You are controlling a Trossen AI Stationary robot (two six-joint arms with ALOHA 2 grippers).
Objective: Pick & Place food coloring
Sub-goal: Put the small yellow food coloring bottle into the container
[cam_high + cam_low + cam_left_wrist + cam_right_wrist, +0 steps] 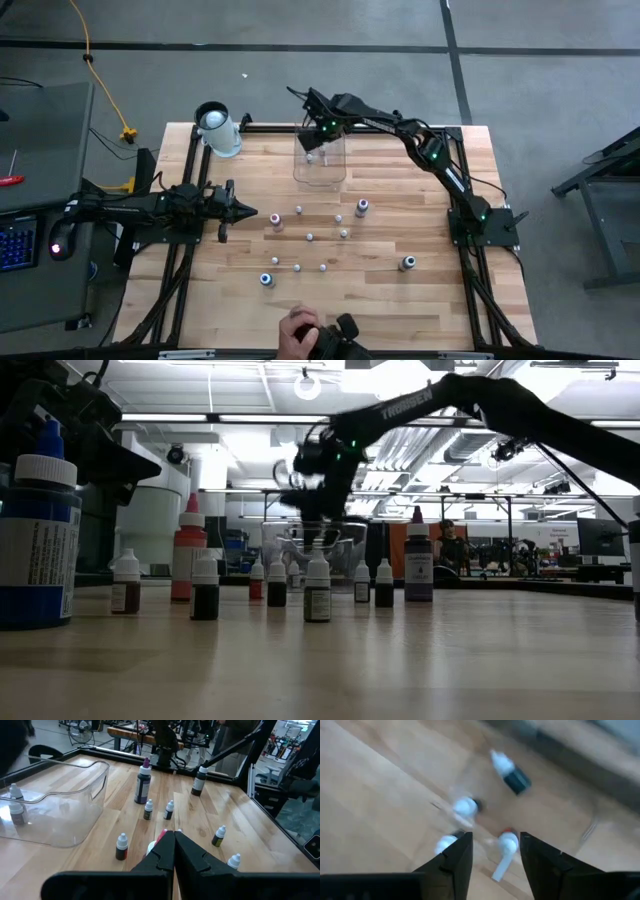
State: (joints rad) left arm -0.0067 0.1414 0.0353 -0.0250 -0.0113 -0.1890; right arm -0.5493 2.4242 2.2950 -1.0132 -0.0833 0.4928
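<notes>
Several tiny food coloring bottles (310,237) stand on their bases on the wooden table, among them taller ones (362,207) (408,263). A clear plastic bin (320,165) stands at the far middle. My right gripper (312,137) hangs over it, open, pointing steeply down. In the right wrist view, several bottles (510,772) (466,806) lie in the bin below the spread fingers, one white-capped with a red part (506,847) seen in the gap; the fingers touch none. My left gripper (245,210) waits shut at the table's left, holding nothing.
A big white cylinder (215,128) stands at the far left corner. A person's hand (300,335) shows at the near edge. A large blue bottle (38,530) and an orange-red one (188,555) stand close to the low camera.
</notes>
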